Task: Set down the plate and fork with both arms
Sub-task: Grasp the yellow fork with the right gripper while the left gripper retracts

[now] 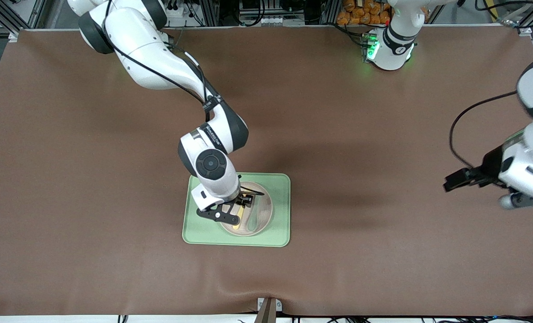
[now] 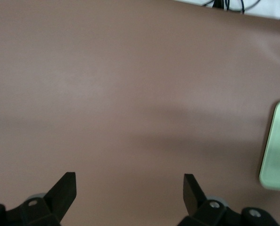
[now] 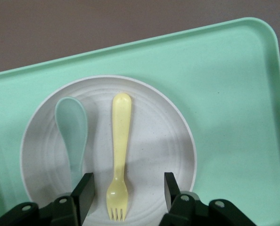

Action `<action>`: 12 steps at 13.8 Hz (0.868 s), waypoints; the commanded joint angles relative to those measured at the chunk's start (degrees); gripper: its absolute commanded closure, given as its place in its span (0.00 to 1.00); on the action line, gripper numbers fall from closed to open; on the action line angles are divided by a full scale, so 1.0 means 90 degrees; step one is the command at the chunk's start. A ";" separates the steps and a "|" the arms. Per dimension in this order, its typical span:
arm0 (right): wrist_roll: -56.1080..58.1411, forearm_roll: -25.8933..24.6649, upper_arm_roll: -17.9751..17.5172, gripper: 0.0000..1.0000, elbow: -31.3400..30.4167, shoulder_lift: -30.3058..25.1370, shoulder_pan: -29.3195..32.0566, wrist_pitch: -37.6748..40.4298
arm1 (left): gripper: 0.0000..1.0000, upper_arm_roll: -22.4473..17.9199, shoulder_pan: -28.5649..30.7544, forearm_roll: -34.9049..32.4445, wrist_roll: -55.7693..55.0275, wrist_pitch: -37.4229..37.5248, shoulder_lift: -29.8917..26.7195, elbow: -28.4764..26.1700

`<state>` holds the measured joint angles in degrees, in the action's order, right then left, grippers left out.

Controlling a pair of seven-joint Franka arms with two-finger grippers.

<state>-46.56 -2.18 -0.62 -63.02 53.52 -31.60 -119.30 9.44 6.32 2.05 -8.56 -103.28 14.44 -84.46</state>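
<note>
Plate (image 1: 259, 211) and fork (image 1: 238, 218) are found together in the front view, low and just left of the frame's centre: the plate lies on a light-green tray (image 1: 279, 211), and the yellow fork lies flat on the plate. The right gripper (image 1: 244, 202) is seen directly over the plate, hiding a large part of it; the white right arm (image 1: 158, 67) runs to it from the upper left of the frame. The left gripper (image 1: 454, 181) is seen at the right edge of the frame, held over bare brown worktop (image 1: 383, 134), well apart from the tray, where the left arm is moving.

In the left wrist view, two black fingertips (image 2: 64, 187) are seen at the bottom of the frame, spread wide with nothing between them. Brown worktop fills the rest, and a corner of the tray (image 2: 276, 155) shows at the right edge.

In the right wrist view, the round pale plate (image 3: 159, 132) sits in the middle of the frame on the tray (image 3: 234, 84). The fork (image 3: 120, 141) lies in the plate with its tines toward the bottom of the frame. A grey-green spoon (image 3: 73, 132) lies beside it, also in the plate, the two apart. The right gripper's jaws are open, one black fingertip (image 3: 83, 193) at each side of the tined end, and nothing is gripped.
</note>
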 commanded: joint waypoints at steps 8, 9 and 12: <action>-0.0080 -0.0139 0.0040 0.44 0.0352 0.0615 -0.0073 -0.0513 | 0.00 -0.1096 -0.0867 -0.0179 0.1193 0.1640 -0.1271 -0.0186; -0.0099 -0.0139 0.0050 0.45 0.0352 0.0674 -0.0131 -0.0533 | 0.00 -0.1088 -0.0849 -0.0179 0.1359 0.1680 -0.1330 -0.0177; -0.0090 -0.0139 0.0040 0.53 0.0352 0.0694 -0.0132 -0.0572 | 0.00 -0.1039 -0.0849 -0.0179 0.1429 0.1719 -0.1428 -0.0177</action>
<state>-46.56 -2.53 -0.42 -62.46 58.10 -32.40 -124.37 0.31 -0.46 1.68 3.41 -88.48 3.31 -84.77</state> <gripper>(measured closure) 0.476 0.000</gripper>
